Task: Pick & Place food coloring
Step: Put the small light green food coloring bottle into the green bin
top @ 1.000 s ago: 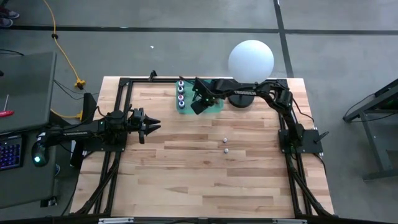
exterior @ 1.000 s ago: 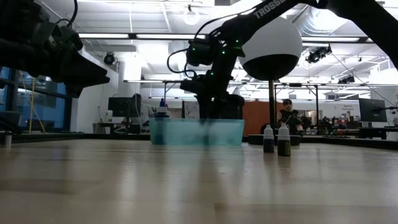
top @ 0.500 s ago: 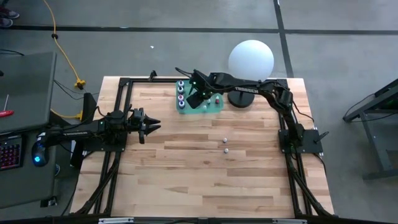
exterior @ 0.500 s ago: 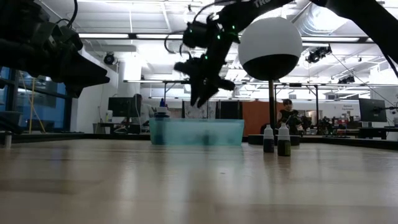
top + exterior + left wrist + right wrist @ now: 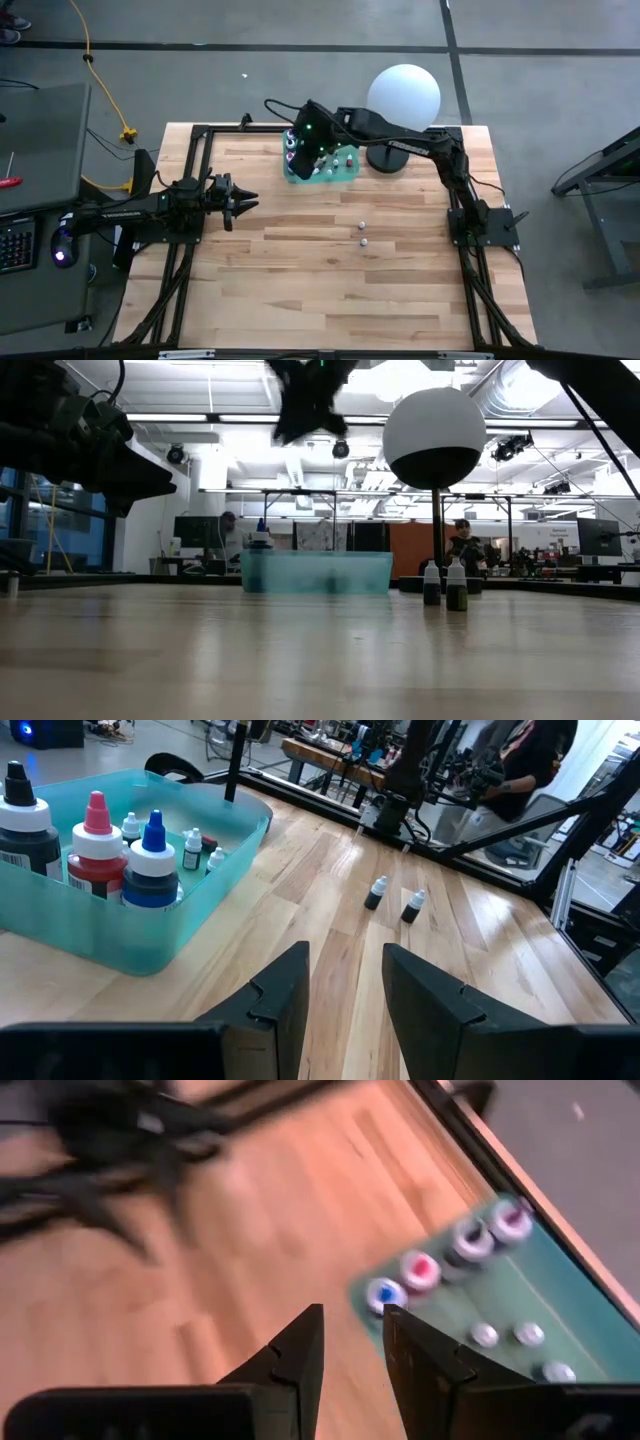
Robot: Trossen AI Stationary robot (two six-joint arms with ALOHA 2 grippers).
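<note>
We see the right gripper [image 5: 298, 152], jaws a narrow gap apart and empty, above the translucent teal plastic tray [image 5: 345, 175] at upper centre, which holds small round-capped food coloring bottles [image 5: 348, 160]; two tiny dark bottles [image 5: 363, 234] stand on the pale wood-plank table [image 5: 330, 290]; the left gripper [image 5: 245, 203] waits mid-left, slightly parted

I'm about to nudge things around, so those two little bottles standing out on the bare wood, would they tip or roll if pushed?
Probably yes. The two small bottles stand upright on narrow bases and are taller than wide, so a sideways push would likely topple them. Their bodies look round, so once down they may roll across the smooth wooden table. They look light for their size, so a gentle touch could shift them.
</note>
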